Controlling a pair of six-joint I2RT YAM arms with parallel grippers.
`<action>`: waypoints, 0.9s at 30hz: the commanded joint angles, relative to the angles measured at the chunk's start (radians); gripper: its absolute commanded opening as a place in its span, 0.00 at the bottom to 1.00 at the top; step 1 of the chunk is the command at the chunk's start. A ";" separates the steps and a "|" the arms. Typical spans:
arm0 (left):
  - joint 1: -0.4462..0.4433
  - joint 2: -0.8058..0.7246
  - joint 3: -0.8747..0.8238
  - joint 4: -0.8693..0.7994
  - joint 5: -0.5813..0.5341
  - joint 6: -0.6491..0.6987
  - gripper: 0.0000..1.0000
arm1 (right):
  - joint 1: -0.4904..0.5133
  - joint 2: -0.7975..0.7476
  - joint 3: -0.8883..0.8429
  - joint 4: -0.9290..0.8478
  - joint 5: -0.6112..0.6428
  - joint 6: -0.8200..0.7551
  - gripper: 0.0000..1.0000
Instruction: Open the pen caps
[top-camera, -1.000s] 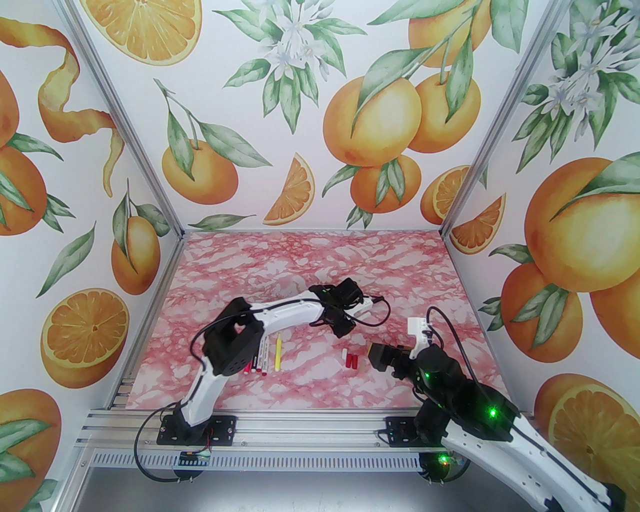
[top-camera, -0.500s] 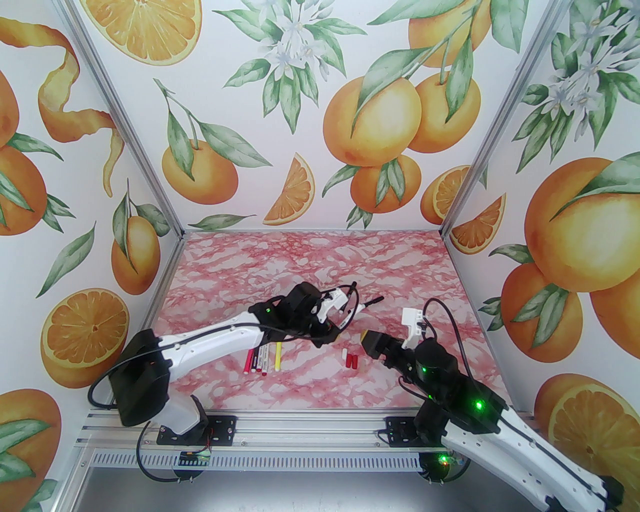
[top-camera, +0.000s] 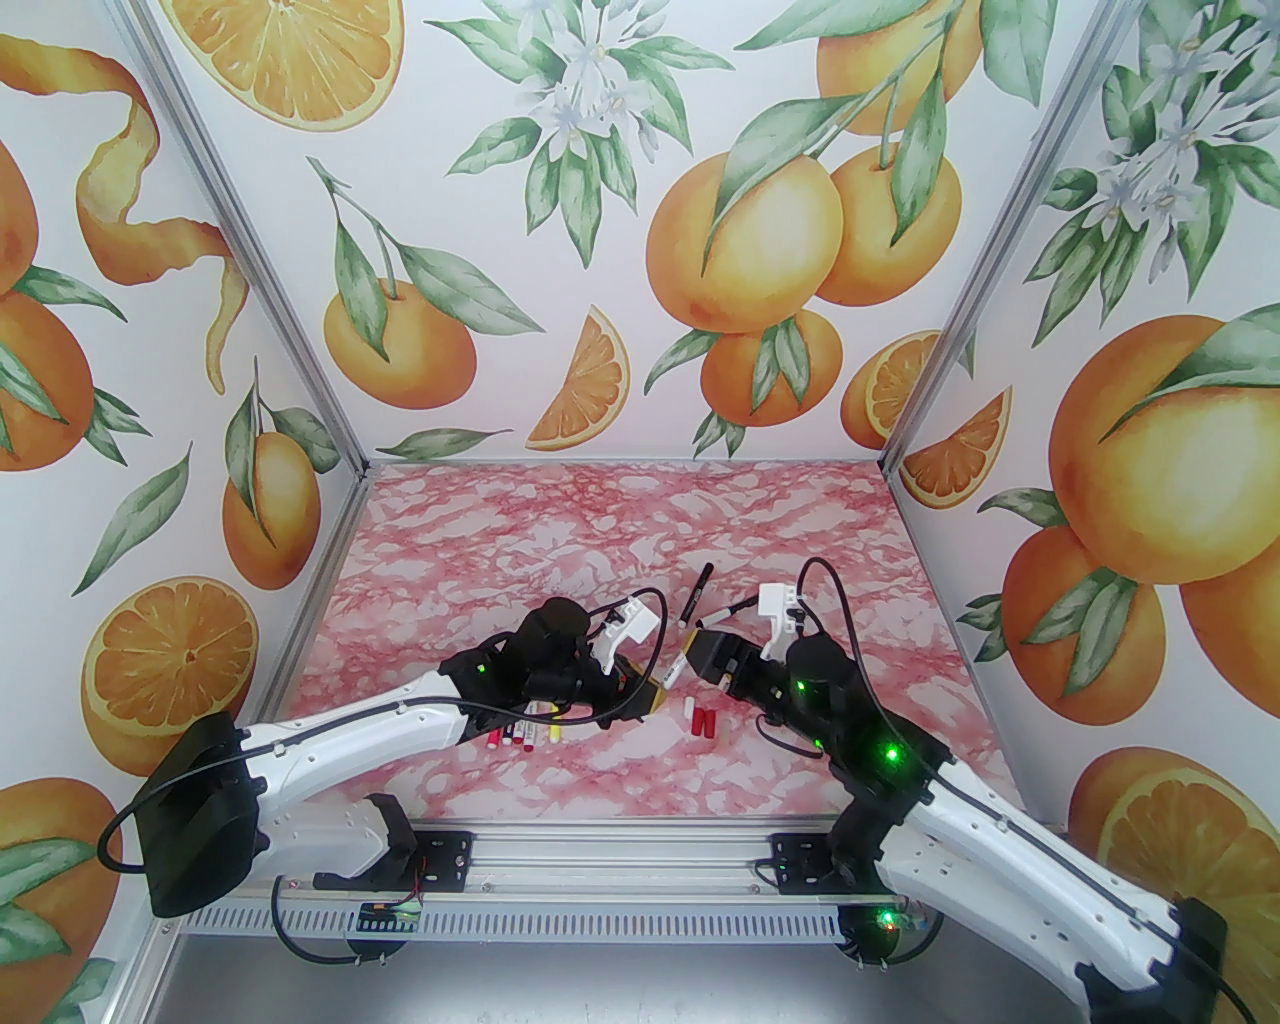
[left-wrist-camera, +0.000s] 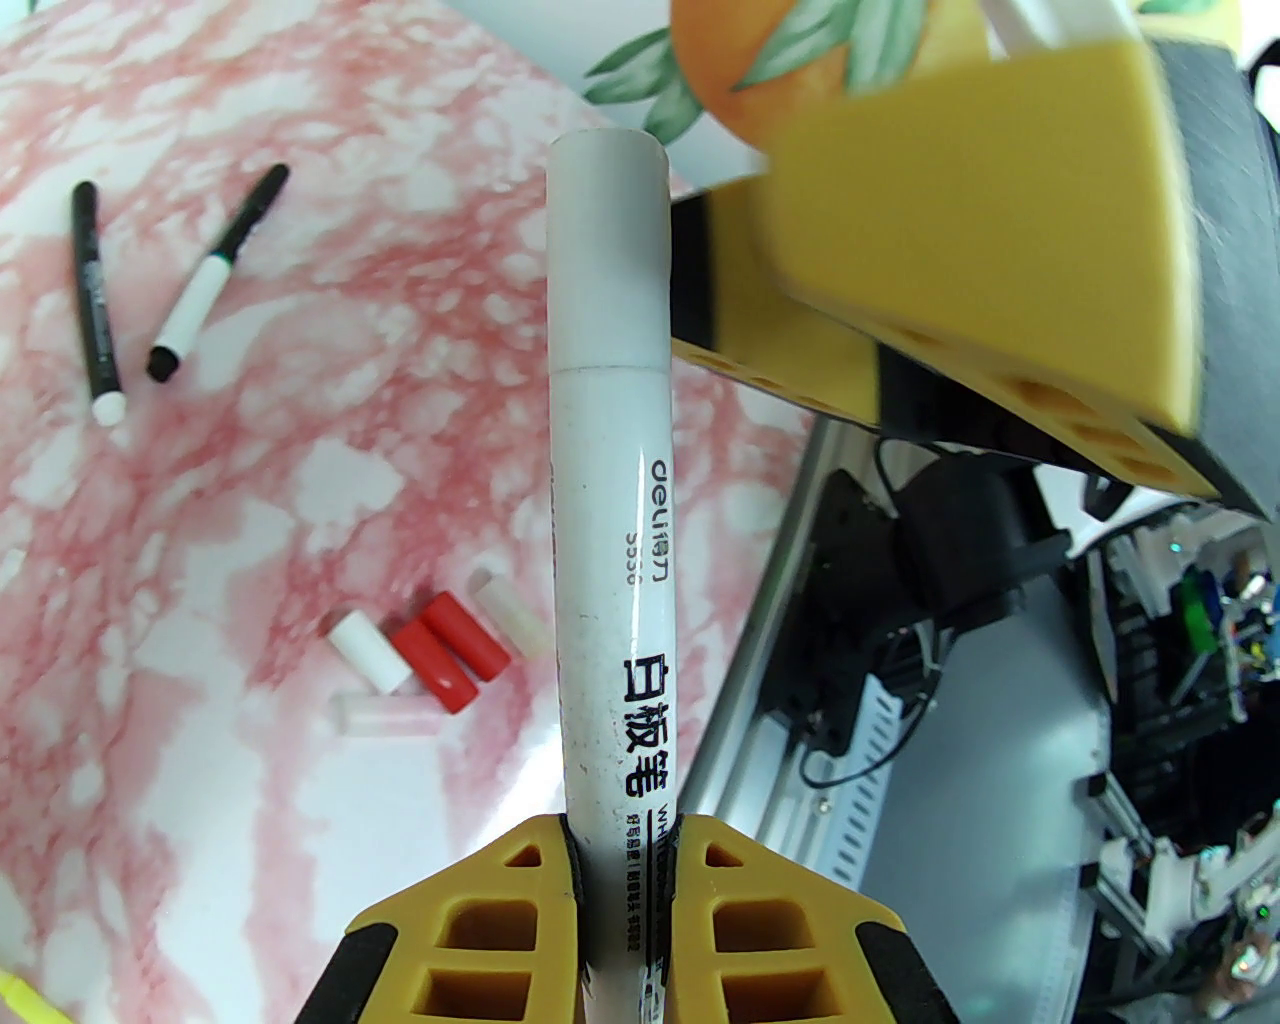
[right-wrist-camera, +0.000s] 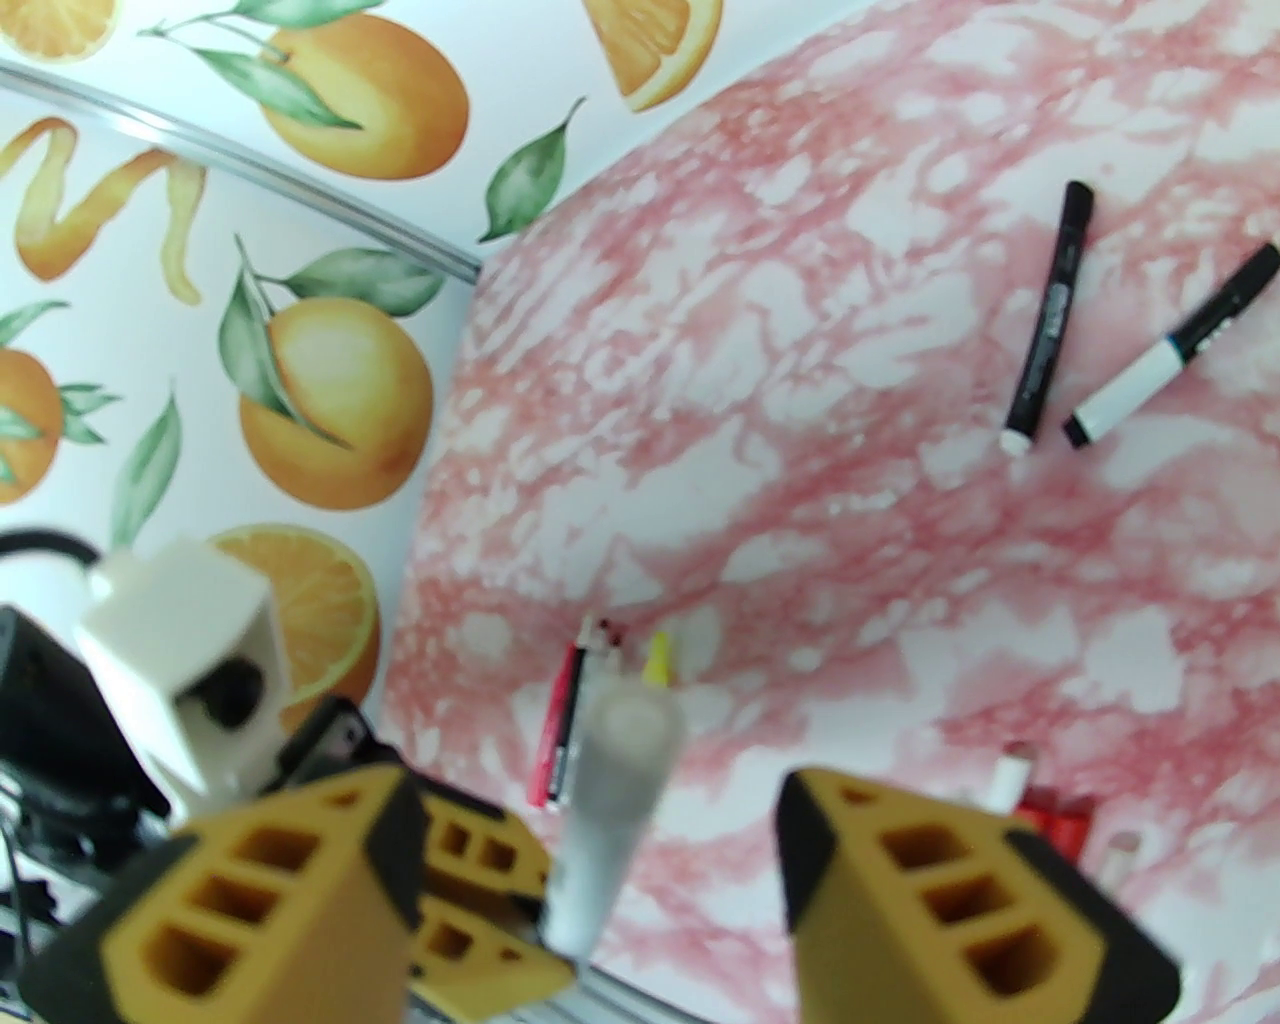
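My left gripper (left-wrist-camera: 620, 860) is shut on a white-barrelled pen (left-wrist-camera: 612, 600) with black print. Its pale grey pen cap (left-wrist-camera: 607, 260) points away from the fingers toward my right gripper. In the top view the left gripper (top-camera: 655, 695) and right gripper (top-camera: 697, 650) face each other with the pen (top-camera: 676, 672) bridging them. My right gripper (right-wrist-camera: 595, 805) is open, its yellow fingers (right-wrist-camera: 300, 880) either side of the blurred cap end (right-wrist-camera: 622, 740), with a gap on both sides. Loose red and white pen caps (top-camera: 700, 718) lie below the grippers.
A row of pens (top-camera: 525, 732), among them a neon yellow one, lies under the left wrist. Two black-and-white pens (top-camera: 698, 592) (top-camera: 737, 606) lie farther back. The metal rail (top-camera: 600, 850) runs along the near edge.
My left arm folded down and brought the held pen nearer and lower, uncovering two black pens behind. My right gripper moved left up to the cap end and its jaws narrowed.
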 joint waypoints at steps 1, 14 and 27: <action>0.005 -0.026 -0.018 0.063 0.050 -0.022 0.13 | -0.016 0.017 0.032 0.078 -0.060 0.007 0.55; -0.010 0.005 -0.014 0.099 0.080 -0.039 0.14 | -0.058 0.017 0.018 0.089 -0.083 0.010 0.33; -0.027 0.040 0.004 0.106 0.119 -0.042 0.15 | -0.075 0.016 0.014 0.076 -0.087 -0.003 0.26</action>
